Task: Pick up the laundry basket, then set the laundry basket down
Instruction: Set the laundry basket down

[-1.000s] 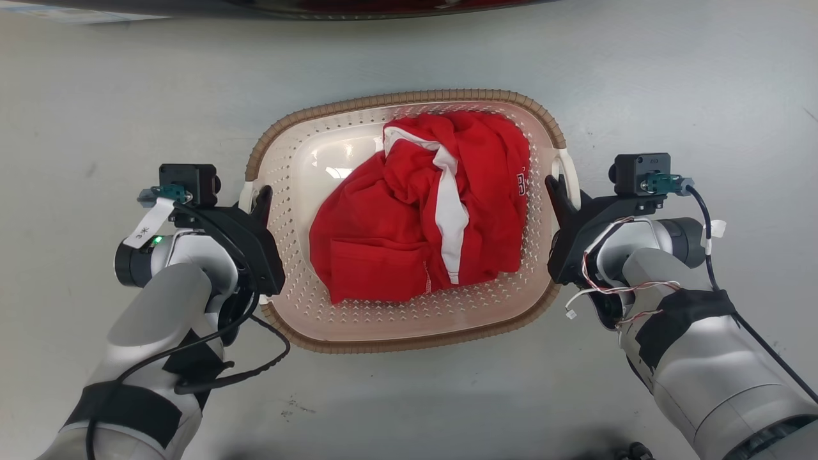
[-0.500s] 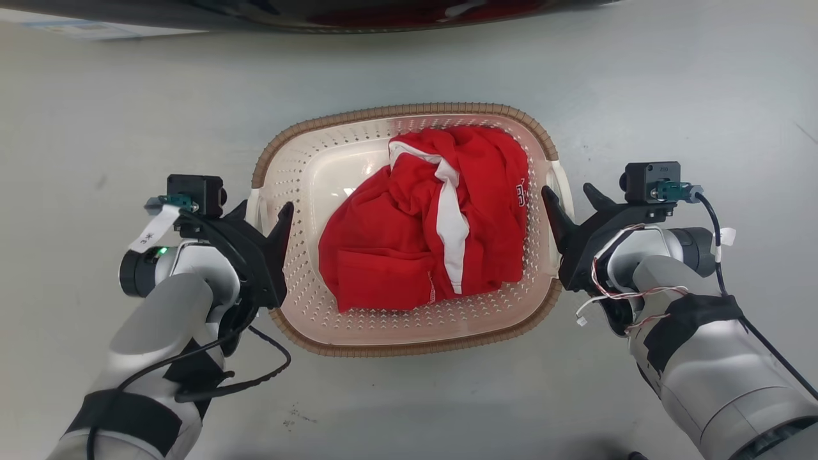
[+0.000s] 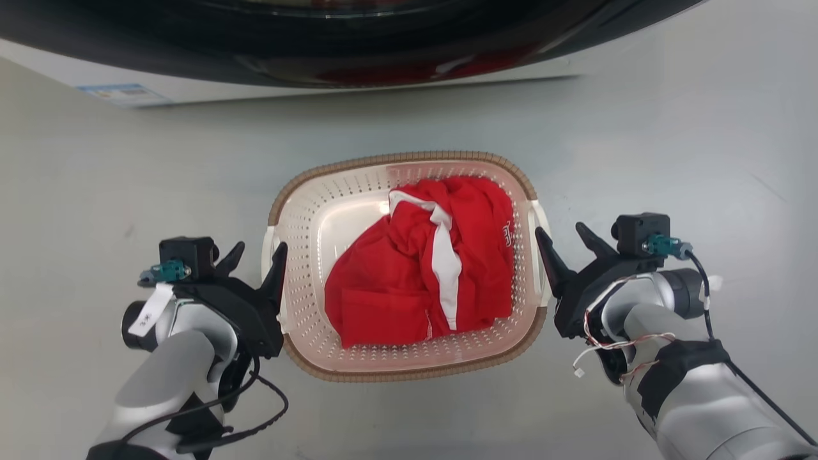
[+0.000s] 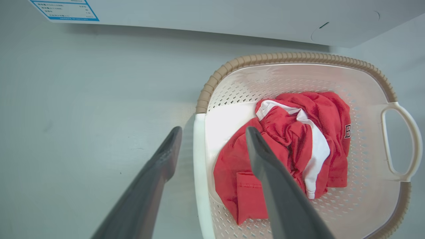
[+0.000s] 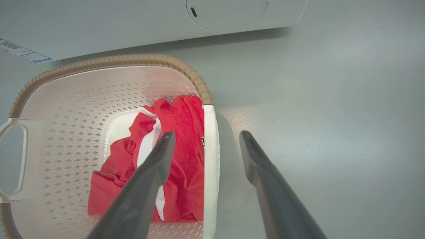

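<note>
The laundry basket (image 3: 409,156) rests on the grey floor, cream with a brown woven rim, and holds a red and white garment (image 3: 422,281). My left gripper (image 3: 261,249) is open at the basket's left side. In the left wrist view its fingers (image 4: 213,130) stand either side of the white left handle (image 4: 198,159) without touching it. My right gripper (image 3: 560,230) is open at the right side. In the right wrist view the right gripper (image 5: 206,133) straddles the white right handle (image 5: 210,159), also apart from it.
A white washing machine with a dark round door (image 3: 319,38) stands just beyond the basket, a blue-edged label (image 3: 124,94) on its front. Bare grey floor (image 3: 671,147) spreads to the left, right and front of the basket.
Both grippers were shut on the side handles a second ago and have opened, their fingers now clear of the handles. The head camera has risen, so the basket looks smaller and lower.
</note>
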